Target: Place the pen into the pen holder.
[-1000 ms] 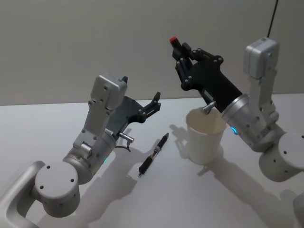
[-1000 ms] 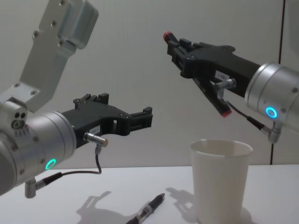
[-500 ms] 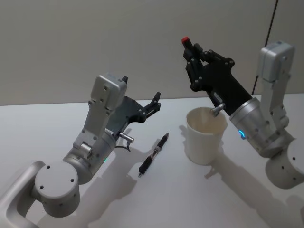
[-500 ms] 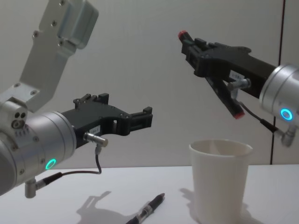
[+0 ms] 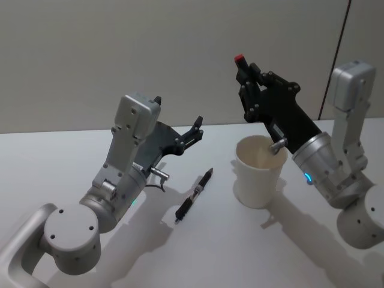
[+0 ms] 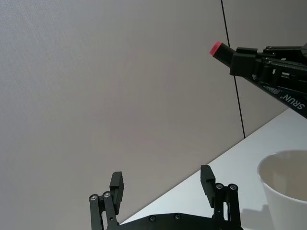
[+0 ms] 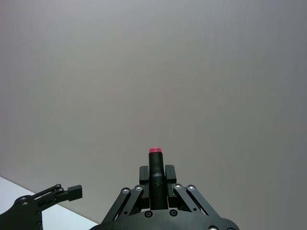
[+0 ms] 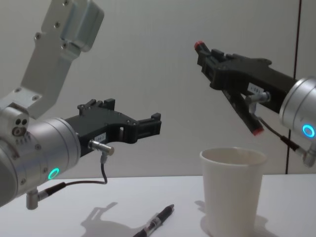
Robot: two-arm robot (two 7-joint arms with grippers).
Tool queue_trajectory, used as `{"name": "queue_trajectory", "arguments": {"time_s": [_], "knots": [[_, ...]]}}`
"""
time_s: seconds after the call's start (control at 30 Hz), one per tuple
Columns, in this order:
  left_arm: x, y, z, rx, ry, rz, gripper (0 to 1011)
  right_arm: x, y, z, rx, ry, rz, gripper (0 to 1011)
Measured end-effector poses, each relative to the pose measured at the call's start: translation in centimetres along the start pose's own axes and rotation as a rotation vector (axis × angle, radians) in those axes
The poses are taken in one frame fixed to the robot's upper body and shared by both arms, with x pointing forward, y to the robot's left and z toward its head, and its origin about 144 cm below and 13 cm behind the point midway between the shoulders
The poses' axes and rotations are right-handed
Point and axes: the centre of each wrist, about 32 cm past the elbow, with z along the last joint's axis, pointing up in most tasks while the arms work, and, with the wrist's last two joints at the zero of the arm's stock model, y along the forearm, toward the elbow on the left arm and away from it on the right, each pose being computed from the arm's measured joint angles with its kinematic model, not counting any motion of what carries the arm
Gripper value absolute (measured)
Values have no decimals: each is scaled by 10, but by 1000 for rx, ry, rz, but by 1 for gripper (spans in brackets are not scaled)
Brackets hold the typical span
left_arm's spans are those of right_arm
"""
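Note:
My right gripper [image 5: 246, 75] is shut on a black pen [image 8: 245, 112] with red ends, held tilted in the air. The pen's lower red end hangs just above the rim of the pen holder [image 5: 258, 175], a white paper cup [image 8: 229, 190] standing upright on the table. The right wrist view shows the pen [image 7: 154, 167] clamped between the fingers [image 7: 143, 173]. A second, dark pen [image 5: 194, 195] lies flat on the table, left of the cup. My left gripper [image 5: 197, 127] hovers open and empty above that lying pen [image 8: 157, 222].
The white table [image 5: 60, 162] runs back to a plain grey wall. A dark vertical seam [image 5: 341, 42] in the wall stands at the back right.
My right gripper has carried its pen to the right and slightly down, bringing the lower end closer to the cup's rim. The left arm and the lying pen have not moved.

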Motion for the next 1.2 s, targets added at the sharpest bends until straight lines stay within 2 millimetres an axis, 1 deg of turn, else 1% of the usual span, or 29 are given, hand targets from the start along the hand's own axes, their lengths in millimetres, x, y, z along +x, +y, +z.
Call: {"name": "queue_trajectory", "arguments": {"time_s": [0.53, 1.2], "knots": [[0, 0, 0, 0, 0, 0, 1000, -10, -7, -17, -39, -15, -19, 185], [0, 0, 0, 0, 0, 0, 1000, -20, -18, -31, -59, -50, -38, 185]]}}
